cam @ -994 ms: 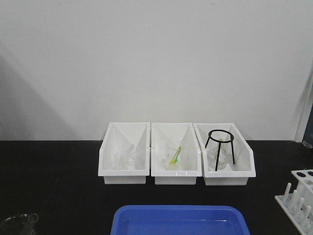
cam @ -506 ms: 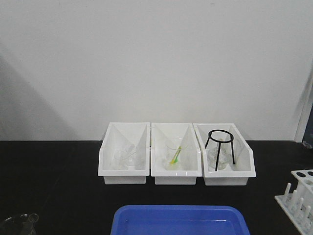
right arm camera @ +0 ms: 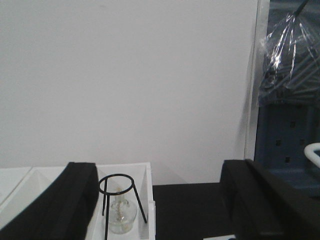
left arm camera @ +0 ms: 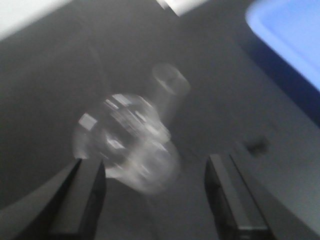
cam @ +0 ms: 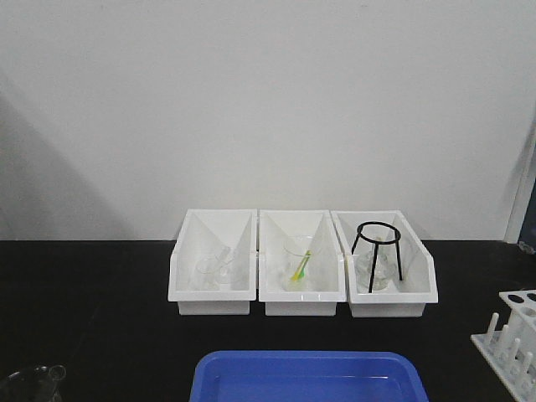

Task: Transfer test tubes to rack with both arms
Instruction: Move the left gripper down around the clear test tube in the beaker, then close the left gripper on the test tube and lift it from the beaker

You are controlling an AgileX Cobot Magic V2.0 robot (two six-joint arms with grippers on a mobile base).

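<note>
Three white storage bins (cam: 301,306) are sitting side by side on a black table (cam: 84,310), a black wire tripod (cam: 368,272) standing in the right one, a blue tray (cam: 306,358) lying in front.

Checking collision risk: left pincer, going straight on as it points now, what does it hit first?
Probably the clear glassware just ahead of the open left pincer, slightly left of centre, with the test tube beyond it. The blur leaves the depth uncertain.

Far centre: three white bins (cam: 301,307) side by side.
Near centre: blue tray (cam: 308,358).
Near right edge: rack (cam: 512,335).
Near left corner: glassware (cam: 32,385).
Open: table (cam: 92,310) far left; strip between white bins and blue tray.
</note>
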